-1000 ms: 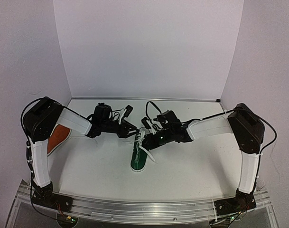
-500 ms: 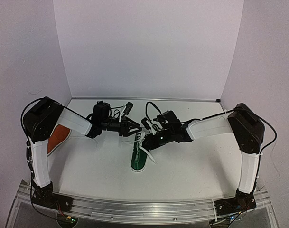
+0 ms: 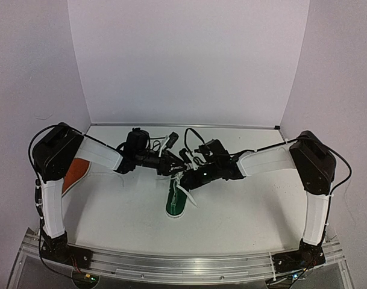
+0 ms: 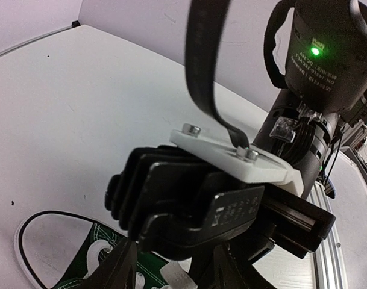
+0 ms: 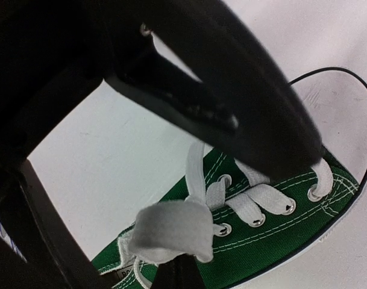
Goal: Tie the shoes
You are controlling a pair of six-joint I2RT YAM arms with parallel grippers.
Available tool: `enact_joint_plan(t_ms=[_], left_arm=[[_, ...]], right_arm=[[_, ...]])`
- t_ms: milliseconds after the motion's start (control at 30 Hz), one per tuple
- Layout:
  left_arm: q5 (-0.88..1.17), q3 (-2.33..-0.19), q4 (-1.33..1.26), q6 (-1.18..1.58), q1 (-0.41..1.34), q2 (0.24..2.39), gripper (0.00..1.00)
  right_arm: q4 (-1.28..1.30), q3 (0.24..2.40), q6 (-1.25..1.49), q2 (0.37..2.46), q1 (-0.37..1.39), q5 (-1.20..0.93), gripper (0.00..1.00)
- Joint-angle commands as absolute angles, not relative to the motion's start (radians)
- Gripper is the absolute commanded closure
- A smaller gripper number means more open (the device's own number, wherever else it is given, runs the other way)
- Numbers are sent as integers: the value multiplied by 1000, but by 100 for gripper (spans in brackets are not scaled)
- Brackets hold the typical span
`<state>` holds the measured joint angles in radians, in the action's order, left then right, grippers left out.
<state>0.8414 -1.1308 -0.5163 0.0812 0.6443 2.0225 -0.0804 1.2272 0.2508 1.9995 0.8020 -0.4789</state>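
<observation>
The left tool and right tool crowd together above the green shoe, with barely a gap between them. Bare counter opens right of the right tool. The orange shoe lies well left of the left tool.

The dark green sneaker sits sole-down mid-table, its white laces loose. The orange-red sneaker lies far left.
</observation>
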Motion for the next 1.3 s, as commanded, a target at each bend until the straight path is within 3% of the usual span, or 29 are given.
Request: enact_joint_plan(t_ms=[0,67,267,1267], left_arm=[[837,-1193,-457,40,651,2049,59],[835,-1196,-445,35,653,2051,66],[789,-1157,-443,26,631,2020,99],[666,-1008,-503,35,530,1903,100]], right_arm=[[-75,1262,235,1972,808,-468,100],[-73,1262,235,1969,807,-466,100],[-67,1242,237,1945,809,-442,100],[-58,1127,266,1856,782,-372,100]])
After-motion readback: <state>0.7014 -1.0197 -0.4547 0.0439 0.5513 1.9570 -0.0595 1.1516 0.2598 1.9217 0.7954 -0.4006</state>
